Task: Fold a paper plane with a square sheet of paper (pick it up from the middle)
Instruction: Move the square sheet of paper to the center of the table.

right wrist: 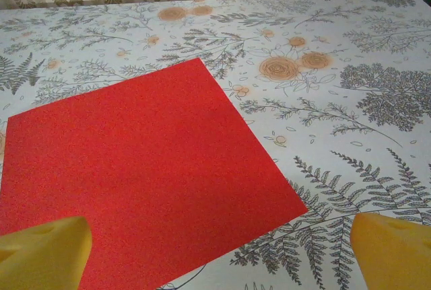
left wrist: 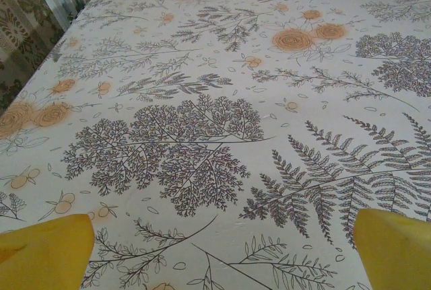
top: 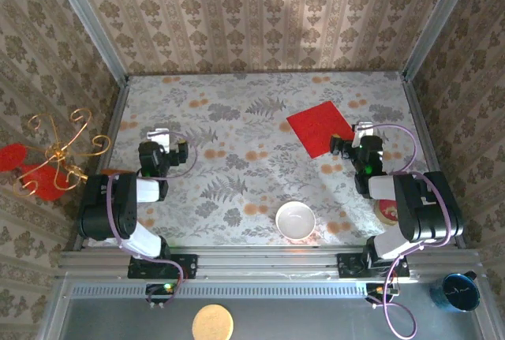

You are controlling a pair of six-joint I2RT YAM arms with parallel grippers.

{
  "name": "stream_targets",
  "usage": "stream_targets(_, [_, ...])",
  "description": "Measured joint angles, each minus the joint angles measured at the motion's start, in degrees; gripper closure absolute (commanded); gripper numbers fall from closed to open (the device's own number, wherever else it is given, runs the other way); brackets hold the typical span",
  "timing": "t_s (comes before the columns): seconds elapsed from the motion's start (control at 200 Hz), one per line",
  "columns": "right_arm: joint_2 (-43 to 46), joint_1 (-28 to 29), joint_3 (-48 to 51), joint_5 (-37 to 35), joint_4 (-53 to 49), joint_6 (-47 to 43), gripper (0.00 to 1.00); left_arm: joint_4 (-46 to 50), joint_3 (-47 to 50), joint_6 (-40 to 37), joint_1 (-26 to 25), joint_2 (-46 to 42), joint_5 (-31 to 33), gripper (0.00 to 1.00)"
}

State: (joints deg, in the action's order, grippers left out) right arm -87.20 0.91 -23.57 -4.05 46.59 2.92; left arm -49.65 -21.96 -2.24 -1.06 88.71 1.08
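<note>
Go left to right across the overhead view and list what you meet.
red ornament with gold wire curls → left gripper → square sheet of paper → right gripper → dark blue cup. The white bowl is left out, because it overlaps the sheet sideways.

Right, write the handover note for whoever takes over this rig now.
Left hand: open, empty, over bare tablecloth on the left side.
Right hand: open, empty, at the near edge of the square sheet of paper.
Sheet: flat and unfolded, far right of the tablecloth; the white bowl stands apart near the front edge.
Done: nothing folded yet.
Left: pick the sheet up from its middle, then make all the folds.
</note>
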Motion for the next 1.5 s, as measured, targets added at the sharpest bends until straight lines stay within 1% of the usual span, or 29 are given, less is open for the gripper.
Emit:
stream_targets(1.225, [0.04,0.0,0.0,-0.09,-0.11,0.02,0.0,0.11,0.0,0.0,0.0,-0.02,0.33,0.0])
stream_targets(1.296, [1.46,0.0,-0.57,-0.44,-3.56,0.04,0.0,2.29,-0.37,0.02,0.0,-1.11,1.16,0.0])
stream_targets(1.336, [3.3,0.0,-1.36,-0.59,-6.78,0.04,0.0,5.22,-1.16,0.02,-0.09,-2.75,1.81,0.0])
stream_targets(1.396, [7.52,0.0,-3.32,-1.05,-12.2,0.33,0.0,9.75,-3.02,0.02,-0.46,-5.79,3.06,0.0])
stream_targets(1.501, [14.38,0.0,-7.89,-1.55,-18.27,2.56,0.0,17.09,-8.22,0.79,-1.77,-10.75,4.79,0.0])
